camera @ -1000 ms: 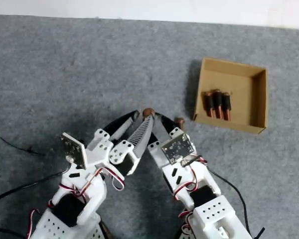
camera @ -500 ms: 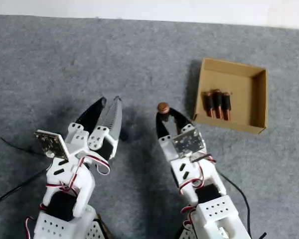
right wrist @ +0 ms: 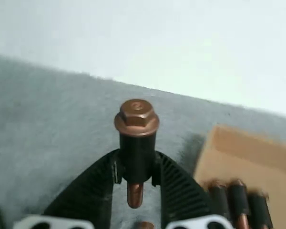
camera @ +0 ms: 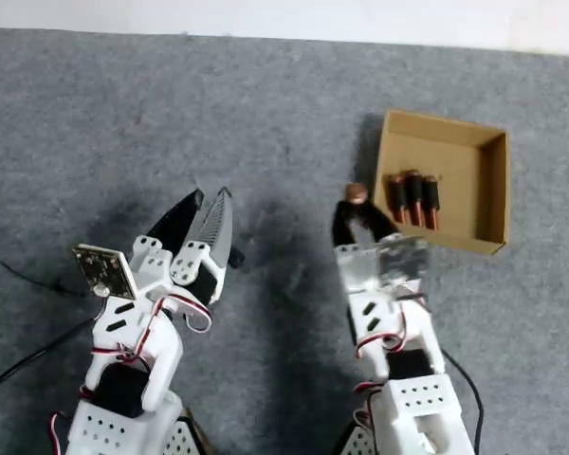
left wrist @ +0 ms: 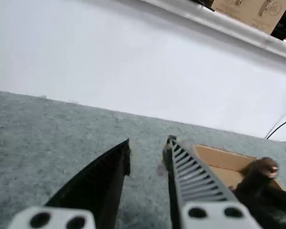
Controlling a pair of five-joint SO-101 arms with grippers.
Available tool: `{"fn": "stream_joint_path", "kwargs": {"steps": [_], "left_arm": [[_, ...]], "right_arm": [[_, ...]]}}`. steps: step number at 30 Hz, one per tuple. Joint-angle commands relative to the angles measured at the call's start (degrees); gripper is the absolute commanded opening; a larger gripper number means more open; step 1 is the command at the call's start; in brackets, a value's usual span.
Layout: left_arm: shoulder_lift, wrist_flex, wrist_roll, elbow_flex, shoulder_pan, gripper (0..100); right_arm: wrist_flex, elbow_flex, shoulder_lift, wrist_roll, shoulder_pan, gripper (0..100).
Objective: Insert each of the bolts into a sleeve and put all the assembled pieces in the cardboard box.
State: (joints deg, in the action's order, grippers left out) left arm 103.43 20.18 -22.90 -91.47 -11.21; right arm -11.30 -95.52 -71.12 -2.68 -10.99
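Observation:
My right gripper [camera: 358, 220] is shut on a black sleeve [right wrist: 137, 151] with a copper bolt [right wrist: 136, 116] through it, held upright; the bolt head [camera: 357, 193] points away from the arm. It hovers just left of the cardboard box [camera: 437, 121], near the box's left wall. Three assembled pieces [camera: 413, 200] lie side by side inside the box [right wrist: 257, 150], and they appear as assembled pieces [right wrist: 238, 204] in the right wrist view too. My left gripper [camera: 211, 195] is open and holds nothing, over bare carpet to the left. Its fingers [left wrist: 109, 174] stand apart in the left wrist view.
Grey carpet covers the table, with a white wall strip at the far edge. Black cables [camera: 30, 279] trail near the left arm's base. In the left wrist view the box [left wrist: 218, 160] and the held piece [left wrist: 263, 167] lie off to one side.
One second ago both grippers met at the piece in the middle. The left gripper pulled back left; the right gripper carried the piece right, toward the box.

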Motion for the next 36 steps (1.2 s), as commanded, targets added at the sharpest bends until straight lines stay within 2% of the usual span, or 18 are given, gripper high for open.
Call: {"fn": "stream_joint_path", "kwargs": {"steps": [1, 8, 11, 20, 23, 28, 36], "left_arm": [[0.13, 0.09, -0.26, -0.84, 0.92, 13], [0.13, 0.09, -0.26, -2.24, 0.66, 13], [0.13, 0.09, -0.26, -2.24, 0.66, 13], [-0.13, 0.09, -0.26, -2.42, 0.75, 13], [-0.31, 0.09, -0.26, -2.42, 0.75, 13], [0.13, 0.09, -0.26, -3.38, 0.57, 13], [0.13, 0.09, -0.18, -3.3, 0.57, 13]], "right_arm": [[-2.15, -2.33, -0.57, 5.54, 4.35, 0.5], [-2.15, -1.63, -0.48, 5.89, 4.79, 0.5], [-3.21, 0.22, 4.35, 5.89, 4.88, 0.5], [-24.04, 17.98, 46.55, 5.98, 12.79, 0.5], [-28.53, 24.84, 57.45, 10.9, 15.96, 0.5], [-24.84, 33.89, 65.63, 20.04, 21.67, 0.5], [-18.15, 43.3, 73.71, 20.57, 23.25, 0.5]]}}
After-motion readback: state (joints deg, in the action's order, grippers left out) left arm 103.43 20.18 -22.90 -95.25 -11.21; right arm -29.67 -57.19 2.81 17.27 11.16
